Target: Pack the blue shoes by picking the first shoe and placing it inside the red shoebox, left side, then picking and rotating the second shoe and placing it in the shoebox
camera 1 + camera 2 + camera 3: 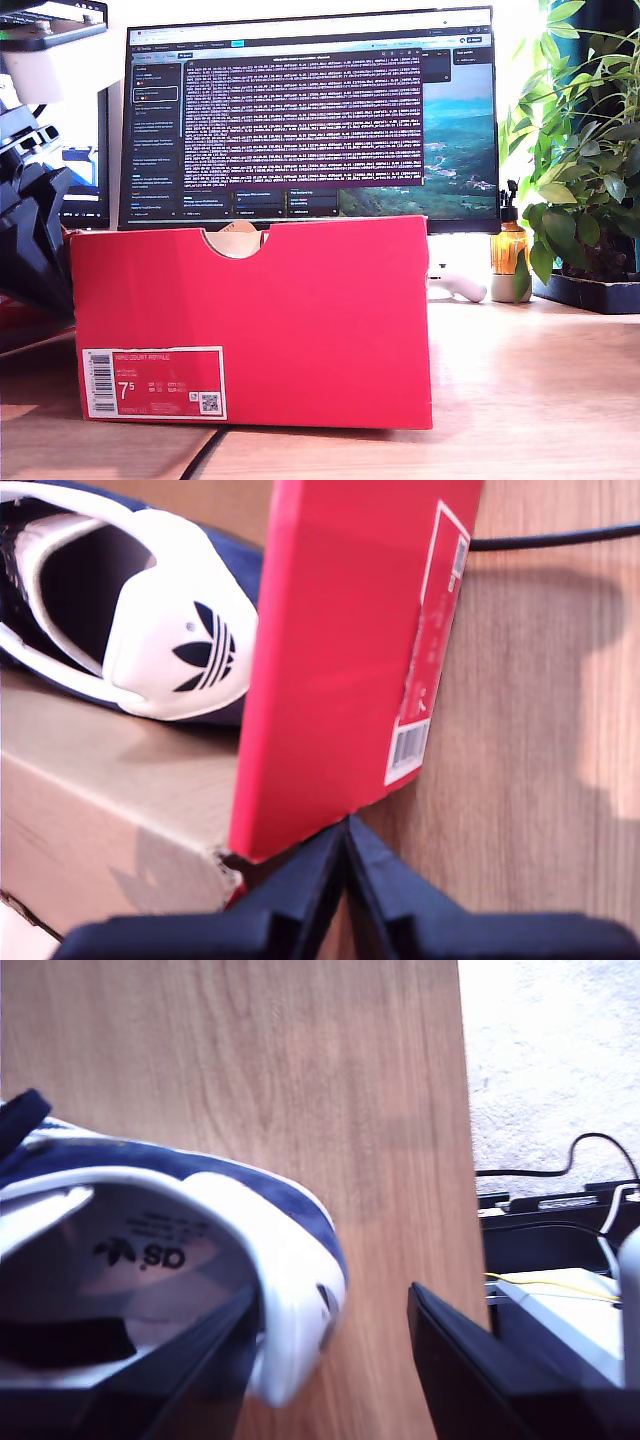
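My first end effector (347, 825), pressed together, hovers over the red shoebox (340, 650) holding one shoe (150, 610); my second end effector (335, 1310), spread around the other shoe's heel (290, 1290), must next close.

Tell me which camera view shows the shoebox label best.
The exterior view: the white label faces the camera on the red shoebox, with the 7.5 size readable. The first wrist view shows the label at a steep slant, its print blurred. The second wrist view shows no label, only a blue shoe.

Two blue shoes (140, 610) (200, 1250), one red shoebox (250, 320)
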You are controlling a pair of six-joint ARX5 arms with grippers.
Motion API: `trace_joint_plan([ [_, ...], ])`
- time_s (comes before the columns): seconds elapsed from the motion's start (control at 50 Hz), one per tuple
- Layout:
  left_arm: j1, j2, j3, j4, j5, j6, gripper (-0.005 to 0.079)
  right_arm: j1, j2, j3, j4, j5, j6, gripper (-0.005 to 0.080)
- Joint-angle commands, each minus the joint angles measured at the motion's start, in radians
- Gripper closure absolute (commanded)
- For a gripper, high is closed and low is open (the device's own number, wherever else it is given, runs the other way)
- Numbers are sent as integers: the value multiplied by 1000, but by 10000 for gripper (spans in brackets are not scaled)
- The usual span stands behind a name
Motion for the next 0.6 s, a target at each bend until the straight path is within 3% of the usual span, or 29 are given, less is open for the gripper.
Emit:
trace_joint_plan([
  [0.0, -3, 16, 4, 4, 6, -7, 761, -9, 16, -42, 30, 0, 8, 325],
  [0.16, -3, 16, 4, 4, 6, -7, 761, -9, 19, -115, 132, -3, 23, 391],
  [0.22, -3, 16, 4, 3, 6, -7, 761, -9, 19, -137, 165, 3, 29, 485],
  [0.34, -3, 16, 4, 3, 6, -7, 761, -9, 20, -163, 197, 31, 78, 768],
  [0.58, -3, 16, 4, 3, 6, -7, 761, -8, 15, -159, 164, 65, 57, 762],
])
